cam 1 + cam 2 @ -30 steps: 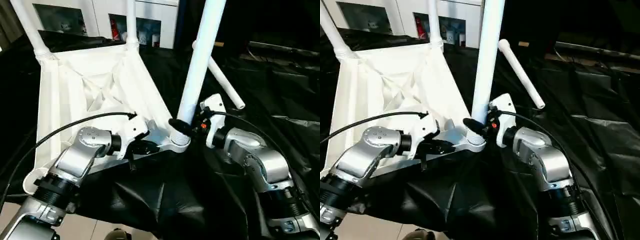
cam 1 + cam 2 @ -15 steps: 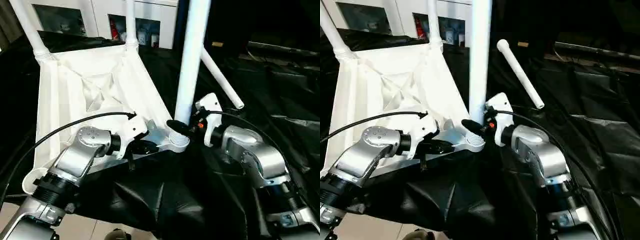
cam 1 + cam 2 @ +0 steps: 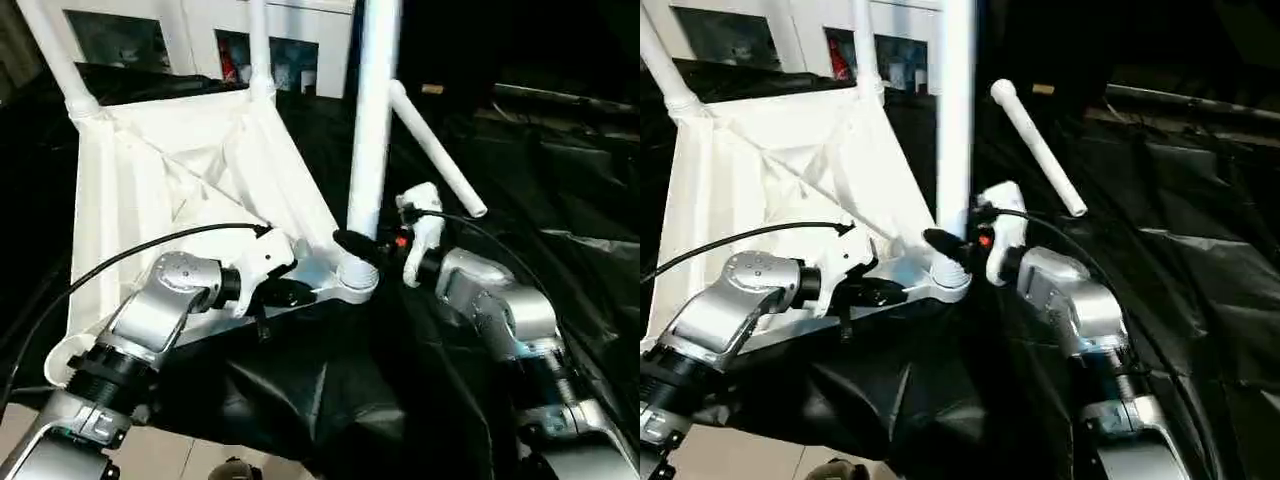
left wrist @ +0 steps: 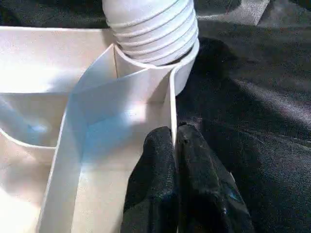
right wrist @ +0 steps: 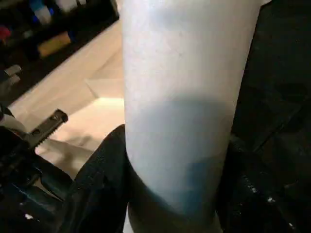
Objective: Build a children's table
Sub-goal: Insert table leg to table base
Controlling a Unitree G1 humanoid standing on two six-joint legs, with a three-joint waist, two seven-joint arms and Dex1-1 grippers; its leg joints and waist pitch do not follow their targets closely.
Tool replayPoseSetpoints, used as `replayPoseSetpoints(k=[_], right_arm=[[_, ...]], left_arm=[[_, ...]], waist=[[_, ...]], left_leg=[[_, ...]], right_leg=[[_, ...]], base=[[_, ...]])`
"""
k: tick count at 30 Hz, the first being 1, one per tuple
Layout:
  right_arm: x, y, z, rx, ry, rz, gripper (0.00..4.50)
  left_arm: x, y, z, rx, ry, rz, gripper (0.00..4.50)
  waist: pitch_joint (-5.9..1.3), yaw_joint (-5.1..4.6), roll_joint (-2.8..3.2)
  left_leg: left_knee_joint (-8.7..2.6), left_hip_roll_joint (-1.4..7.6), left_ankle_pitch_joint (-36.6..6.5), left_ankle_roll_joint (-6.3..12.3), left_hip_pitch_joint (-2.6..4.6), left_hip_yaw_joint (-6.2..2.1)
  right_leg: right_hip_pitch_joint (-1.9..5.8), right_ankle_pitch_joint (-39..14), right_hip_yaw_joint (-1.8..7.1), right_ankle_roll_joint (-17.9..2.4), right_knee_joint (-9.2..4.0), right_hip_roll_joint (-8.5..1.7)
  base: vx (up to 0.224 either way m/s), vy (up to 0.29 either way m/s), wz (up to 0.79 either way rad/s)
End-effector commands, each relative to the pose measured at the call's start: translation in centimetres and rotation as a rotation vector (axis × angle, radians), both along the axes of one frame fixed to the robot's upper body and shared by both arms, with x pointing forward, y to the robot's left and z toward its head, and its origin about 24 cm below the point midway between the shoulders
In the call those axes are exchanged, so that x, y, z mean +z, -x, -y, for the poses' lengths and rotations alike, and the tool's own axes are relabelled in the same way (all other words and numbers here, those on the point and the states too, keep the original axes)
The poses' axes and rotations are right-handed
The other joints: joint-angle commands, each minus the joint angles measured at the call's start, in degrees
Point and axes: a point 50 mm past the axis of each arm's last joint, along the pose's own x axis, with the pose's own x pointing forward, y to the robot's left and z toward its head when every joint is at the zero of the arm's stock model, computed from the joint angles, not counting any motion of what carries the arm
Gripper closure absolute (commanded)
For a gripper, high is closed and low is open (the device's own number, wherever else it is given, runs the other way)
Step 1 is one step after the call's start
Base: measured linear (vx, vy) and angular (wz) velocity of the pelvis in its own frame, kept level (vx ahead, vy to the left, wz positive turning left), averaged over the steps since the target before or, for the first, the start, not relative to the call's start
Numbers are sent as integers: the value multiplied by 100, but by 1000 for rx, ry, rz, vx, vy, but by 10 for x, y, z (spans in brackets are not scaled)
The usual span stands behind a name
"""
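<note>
The children's table lies upside down on black cloth, its white ribbed tabletop (image 3: 190, 170) facing up. Two legs (image 3: 55, 55) (image 3: 260, 45) stand in the far corner sockets. A third leg (image 3: 372, 120) stands nearly upright in the near right socket (image 3: 355, 283). My right gripper (image 3: 360, 245) is shut around this leg just above its ribbed end (image 4: 150, 29), one black finger (image 5: 102, 179) on each side of the tube (image 5: 184, 97). My left gripper (image 3: 290, 293) is shut on the tabletop's thin rim wall (image 4: 170, 111) beside that socket, its fingers (image 4: 160, 174) pinching the wall.
A loose white leg (image 3: 440, 165) lies on the black cloth behind and to the right of the held one. A white glass-door cabinet (image 3: 200, 30) stands at the back. Black cloth (image 3: 330, 400) hangs over the near edge, with pale floor (image 3: 150, 455) below.
The held leg has swung from leaning right to nearly upright in its socket, my right gripper moving with it. The left arm has stayed put.
</note>
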Motion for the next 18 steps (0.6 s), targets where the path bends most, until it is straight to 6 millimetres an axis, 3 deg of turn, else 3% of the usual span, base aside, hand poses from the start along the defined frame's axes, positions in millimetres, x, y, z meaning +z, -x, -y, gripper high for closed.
replayPoseSetpoints(k=[1,3,5,8,10,11,18], right_arm=[[-20,7,17,-69,12,-73,259],[-24,12,19,-82,-8,-75,259],[-28,15,21,-97,-23,-77,259],[-41,23,26,-159,-58,-70,259],[-44,25,27,-171,-57,-67,259],[-53,30,27,-187,-52,-67,260],[-76,39,29,-246,0,-41,260]], left_arm=[[-10,3,-5,-6,-49,-50,450],[-10,2,-6,-5,-50,-48,450],[-10,1,-6,-4,-51,-46,450],[-9,-1,-6,4,-53,-39,450],[-9,-1,-6,4,-53,-37,450],[-9,-2,-6,5,-54,-35,450],[-8,-5,-6,9,-58,-28,450]], waist=[[-338,8,77],[-340,10,64],[-344,16,115],[-347,38,136],[-352,44,118],[-350,48,153],[-309,50,164]], left_leg=[[-427,359,-267,230,24,-90],[-432,356,-265,262,20,-85],[-439,359,-358,235,23,-96],[-445,372,-436,199,32,-93],[-447,370,-423,195,31,-93],[-449,366,-416,189,26,-101],[-505,384,-938,46,38,-113]], right_leg=[[277,212,291,-1516,-407,-474],[282,331,283,-1569,-403,-470],[284,255,275,-1615,-407,-474],[282,282,280,-1625,-413,-490],[290,335,274,-1629,-412,-483],[291,349,273,-1637,-408,-480],[265,-514,288,-1530,-506,-506]], base=[[0,0,0],[0,0,0],[0,0,0],[0,0,0],[0,0,0],[0,0,0],[0,0,0]])
